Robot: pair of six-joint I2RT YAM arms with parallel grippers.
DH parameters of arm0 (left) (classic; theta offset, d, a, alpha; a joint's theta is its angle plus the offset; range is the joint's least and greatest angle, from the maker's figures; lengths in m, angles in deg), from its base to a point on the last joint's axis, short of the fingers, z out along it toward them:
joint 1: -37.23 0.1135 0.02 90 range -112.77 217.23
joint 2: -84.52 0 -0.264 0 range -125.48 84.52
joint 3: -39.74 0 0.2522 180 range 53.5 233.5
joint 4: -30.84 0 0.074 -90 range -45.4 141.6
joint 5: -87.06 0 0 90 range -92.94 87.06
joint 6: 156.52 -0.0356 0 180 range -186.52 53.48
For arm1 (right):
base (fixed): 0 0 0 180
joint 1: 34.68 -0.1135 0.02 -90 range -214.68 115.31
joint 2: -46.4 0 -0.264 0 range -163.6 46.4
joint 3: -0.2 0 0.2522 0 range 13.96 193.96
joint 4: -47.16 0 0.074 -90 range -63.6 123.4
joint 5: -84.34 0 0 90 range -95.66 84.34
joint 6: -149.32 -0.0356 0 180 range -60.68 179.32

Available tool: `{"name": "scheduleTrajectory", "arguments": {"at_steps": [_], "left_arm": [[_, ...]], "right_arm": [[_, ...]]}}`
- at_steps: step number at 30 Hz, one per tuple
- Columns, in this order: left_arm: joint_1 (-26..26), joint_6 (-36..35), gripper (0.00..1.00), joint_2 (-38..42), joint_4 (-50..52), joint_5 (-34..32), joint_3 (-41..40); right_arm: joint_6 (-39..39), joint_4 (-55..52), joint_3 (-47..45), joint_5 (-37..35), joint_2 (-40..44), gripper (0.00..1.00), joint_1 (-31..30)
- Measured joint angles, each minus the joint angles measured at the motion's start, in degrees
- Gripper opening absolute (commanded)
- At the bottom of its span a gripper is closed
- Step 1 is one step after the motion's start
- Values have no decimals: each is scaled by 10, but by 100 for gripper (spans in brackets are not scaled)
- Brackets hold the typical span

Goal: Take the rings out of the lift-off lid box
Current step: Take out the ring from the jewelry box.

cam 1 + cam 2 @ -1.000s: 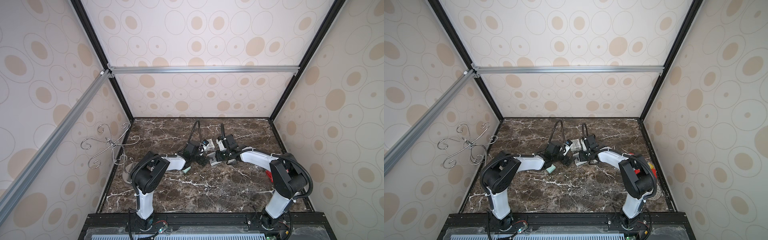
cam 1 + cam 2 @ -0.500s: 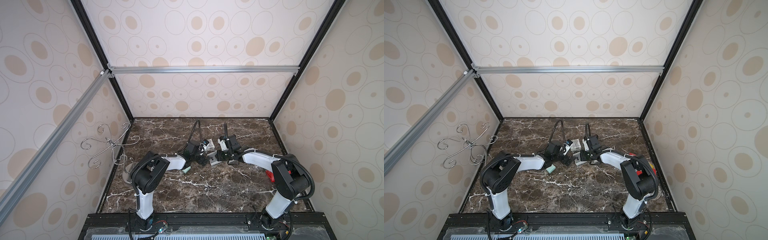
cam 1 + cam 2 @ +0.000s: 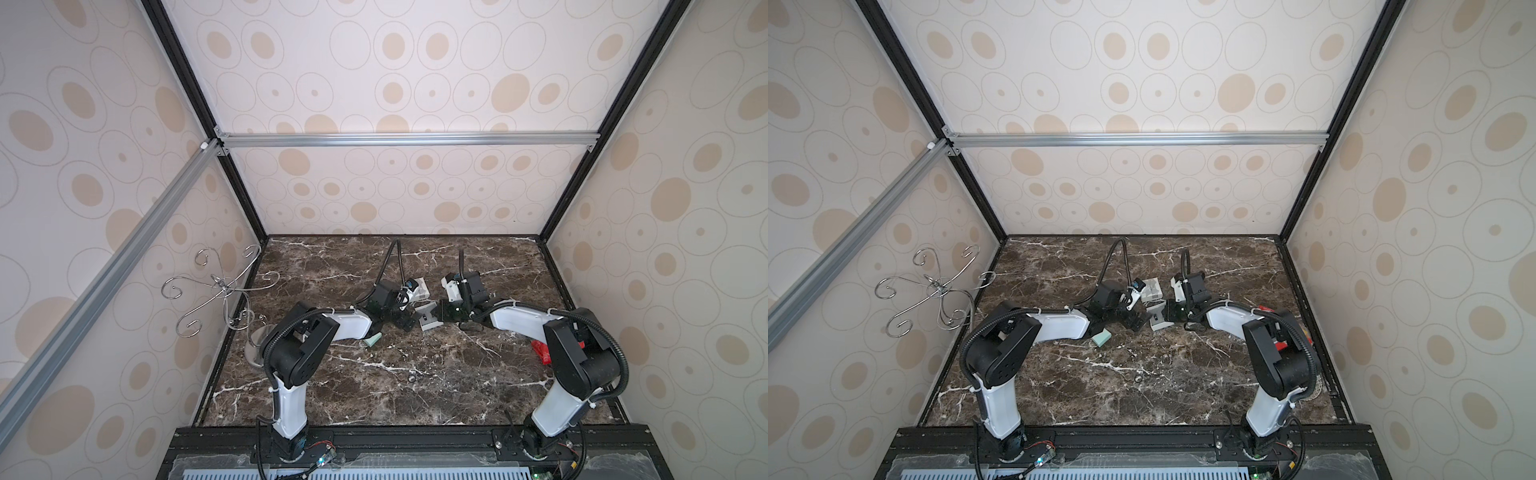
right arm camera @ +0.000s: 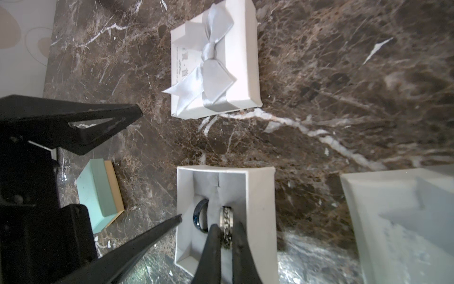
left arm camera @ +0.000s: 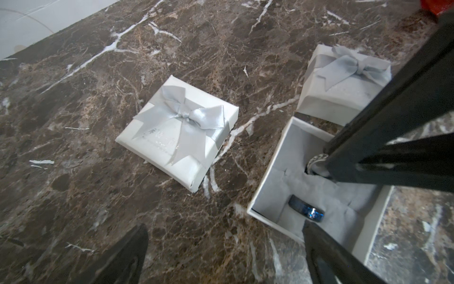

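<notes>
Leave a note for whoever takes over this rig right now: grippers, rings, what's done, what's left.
Left gripper open, beside the open box.
Right gripper shut on the silver ring, which sits in the box's foam.
Blue ring in the foam beside it.
Done: lid off, on the table.
Small round thing on the table may be a ring already out.
Left: lift both rings out.

Silver print on bowed lid (image 4: 243,49), illegible

left claw (image 3: 411,322) + right claw (image 3: 436,319): at open white box (image 3: 429,324) | wire stand (image 3: 220,291): far left
</notes>
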Motion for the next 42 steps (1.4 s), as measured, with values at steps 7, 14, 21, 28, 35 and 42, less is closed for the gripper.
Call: {"name": "scheduleTrajectory", "arguments": {"at_steps": [7,14,21,28,35,42], "left_arm": [[0,0,98,0,0,-1,0],[0,0,98,0,0,-2,0],[0,-1,98,0,0,-2,0],[0,-3,98,0,0,-2,0],[0,-5,99,0,1,-5,0],[0,-13,99,0,9,-13,0]], "right_arm": [[-21,34,-16,26,3,0,11],[-40,62,-32,47,4,0,21],[-51,78,-38,55,5,0,24],[-56,88,-40,60,5,0,27],[-60,94,-44,64,10,0,30],[-46,73,-47,63,61,0,30]]}}
